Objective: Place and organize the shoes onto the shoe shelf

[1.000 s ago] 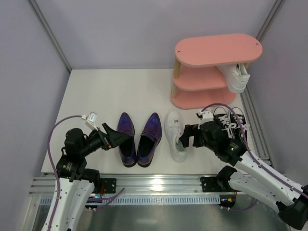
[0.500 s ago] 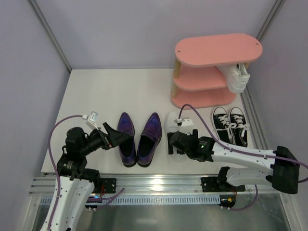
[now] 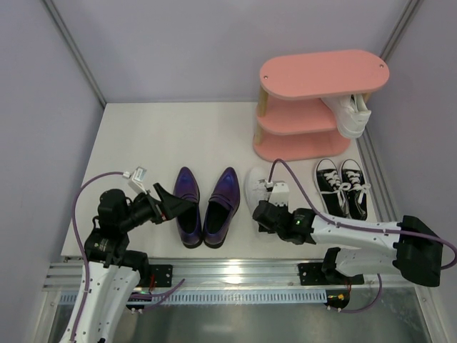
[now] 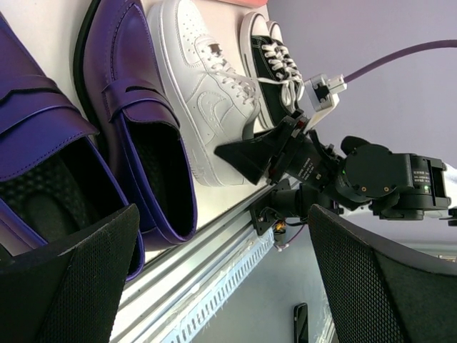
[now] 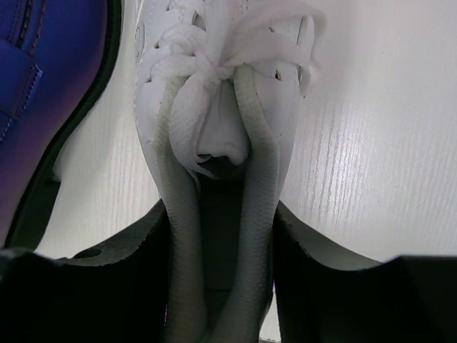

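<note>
One white sneaker (image 3: pixel 255 181) lies on the table between the purple loafers (image 3: pixel 207 204) and the black sneakers (image 3: pixel 341 184). My right gripper (image 3: pixel 265 212) is shut on its heel end. In the right wrist view the fingers (image 5: pixel 121 271) press both sides of the sneaker's collar (image 5: pixel 214 128), which is squeezed narrow. My left gripper (image 3: pixel 175 202) hangs open just left of the loafers, holding nothing; its view shows the loafers (image 4: pixel 136 107), white sneaker (image 4: pixel 203 93) and black sneakers (image 4: pixel 275 68). The pink shoe shelf (image 3: pixel 323 74) stands at the back right, with the other white sneaker (image 3: pixel 351 114) on its middle tier.
The metal rail (image 3: pixel 235 271) runs along the table's near edge. Grey walls close in on the left, back and right. The shelf's bottom board (image 3: pixel 293 148) sits just beyond the black sneakers.
My right arm came down from above the white sneaker to its heel, and its jaws closed in on it. The left arm has not moved.
</note>
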Available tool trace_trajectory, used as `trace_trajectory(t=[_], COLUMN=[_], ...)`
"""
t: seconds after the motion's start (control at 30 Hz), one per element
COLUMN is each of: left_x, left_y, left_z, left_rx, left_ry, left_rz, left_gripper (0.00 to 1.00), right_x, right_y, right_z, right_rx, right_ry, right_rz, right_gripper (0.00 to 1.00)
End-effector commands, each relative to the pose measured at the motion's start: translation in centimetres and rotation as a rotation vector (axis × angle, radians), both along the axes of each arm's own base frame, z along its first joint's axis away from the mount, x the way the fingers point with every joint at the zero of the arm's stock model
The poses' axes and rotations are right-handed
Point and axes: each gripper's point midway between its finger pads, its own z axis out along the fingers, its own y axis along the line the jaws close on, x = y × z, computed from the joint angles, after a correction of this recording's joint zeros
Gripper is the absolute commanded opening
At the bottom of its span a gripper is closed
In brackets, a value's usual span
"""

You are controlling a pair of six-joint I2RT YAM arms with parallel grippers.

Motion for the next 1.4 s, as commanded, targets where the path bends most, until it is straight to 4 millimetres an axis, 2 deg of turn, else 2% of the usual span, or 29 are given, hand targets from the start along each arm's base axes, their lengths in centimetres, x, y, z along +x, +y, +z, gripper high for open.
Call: trace_trajectory(t=[0.0,0.07,0.1,0.27,0.53,0.63,0.67,0.73,0.77,0.83,0.87,0.9,0.97,1.0,1.07,1.17,1.27,1.37], left_x=[0.0,0.0,0.0,0.2,0.1,0.1,0.1,0.1,0.1,0.1,0.1,0.1,-0.1,-0.2,-0.4,-0.6,-0.8,-0.9], left_y=[0.0,0.0,0.0,-0.1,-0.2,-0.2,-0.2,-0.3,-0.3,-0.4,-0.4,-0.4,-0.4,-0.4,-0.4,-0.2,0.0,0.0], left_z=[1.2,1.3,1.3,1.5,1.7,1.6,1.6,1.8,1.8,2.0,2.2,2.3,2.4,2.3,2.3,2.4,2.5,2.5], left_rx=[0.003,0.003,0.001,-0.007,-0.029,-0.030,-0.030,-0.036,-0.041,-0.046,-0.049,-0.049,-0.050,-0.049,-0.049,-0.035,-0.019,-0.013], left_ry=[-0.041,-0.044,-0.042,-0.047,-0.046,-0.043,-0.043,-0.048,-0.049,-0.055,-0.058,-0.061,-0.065,-0.060,-0.060,-0.063,-0.071,-0.077], left_rz=[-0.010,-0.005,-0.004,-0.005,-0.007,-0.008,-0.008,-0.006,-0.006,-0.009,-0.011,-0.009,-0.016,-0.015,-0.017,-0.017,-0.012,-0.011], left_gripper=[1.00,1.00,1.00,1.00,1.00,1.00,1.00,1.00,1.00,1.00,1.00,1.00,1.00,1.00,1.00,1.00,1.00,1.00], right_x=[0.6,0.9,1.1,1.4,0.5,0.4,0.5,0.8,1.0,1.5,1.9,2.4,3.3,4.2,5.2,6.6,6.8,5.9], right_y=[0.1,-0.5,-1.3,-4.3,-9.5,-11.8,-12.6,-12.9,-13.2,-12.7,-12.2,-11.8,-11.1,-10.6,-9.8,-8.7,-7.5,-7.0], right_z=[3.2,5.2,7.4,13.6,17.1,19.3,20.8,22.2,23.7,24.8,26.4,26.6,28.4,28.0,29.0,29.0,28.6,27.6], right_rx=[0.078,0.090,0.101,0.099,0.065,0.044,0.020,-0.013,-0.026,-0.060,-0.038,-0.069,-0.048,-0.069,-0.035,-0.040,-0.035,-0.005], right_ry=[-0.087,-0.129,-0.175,-0.295,-0.371,-0.418,-0.448,-0.471,-0.492,-0.491,-0.512,-0.501,-0.520,-0.483,-0.477,-0.448,-0.429,-0.404], right_rz=[0.007,0.004,-0.002,-0.019,-0.078,-0.118,-0.124,-0.115,-0.108,-0.093,-0.087,-0.054,-0.041,-0.009,0.014,0.061,0.118,0.159], right_gripper=[0.04,0.04,0.04,0.04,0.04,0.04,0.04,0.04,0.04,0.04,0.04,0.04,0.04,0.04,0.04,0.04,0.04,0.04])
